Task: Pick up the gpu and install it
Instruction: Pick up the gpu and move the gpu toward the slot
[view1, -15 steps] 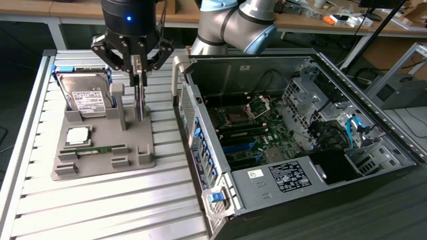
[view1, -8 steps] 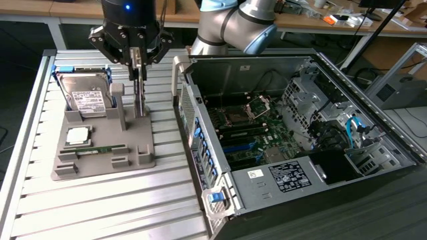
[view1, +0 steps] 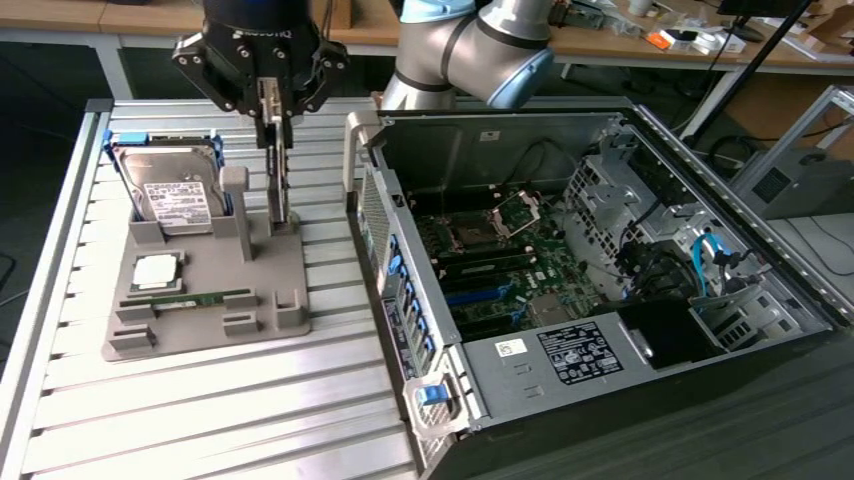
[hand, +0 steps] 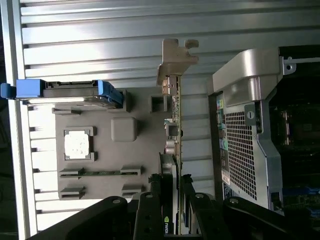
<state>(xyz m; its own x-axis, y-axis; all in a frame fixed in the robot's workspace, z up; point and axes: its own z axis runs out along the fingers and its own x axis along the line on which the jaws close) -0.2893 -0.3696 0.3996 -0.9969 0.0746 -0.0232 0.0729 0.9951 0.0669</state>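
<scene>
— Slatted metal table (view1: 200, 400) in a workshop, cluttered benches (view1: 641, 45) behind. On it, a grey holder (view1: 200, 335) and, toward the exterior view's right, an open computer case (view1: 534, 385).

— And on the holder?

— A hard drive (view1: 174, 195) propped at the back, a processor chip (view1: 156, 270) lying flat, a RAM stick (view1: 187, 298) in its groove. Beside the drive, standing on edge in a slot: the gpu (view1: 278, 180).

— Held?

— Yes. Gripper (view1: 275, 110) straight above, pinching the card's upper edge, fingers (hand: 150, 210) pressed against both faces, black cooler (hand: 167, 220) between them. Silver end bracket (hand: 175, 60) sticking out at the far end, away from the fingers.

— Seated or lifted?

— Hard to say. Lower edge right at the slot in the exterior view; no clear gap, no clear contact either.

— So which step?

— By the look of it, the pick-up: grasp made, card not yet away from the holder. Nothing installed; expansion slots (view1: 481, 297) on the board inside the case bare, as far as can be made out.

— Demands from here?

— Probably a square, steady hold, against twisting of the thin board in the pinch. Also clearance: holder posts (view1: 235, 190) close on one side, case wall just beside on the other. And care with the bracket, likely the first part to snag.
</scene>
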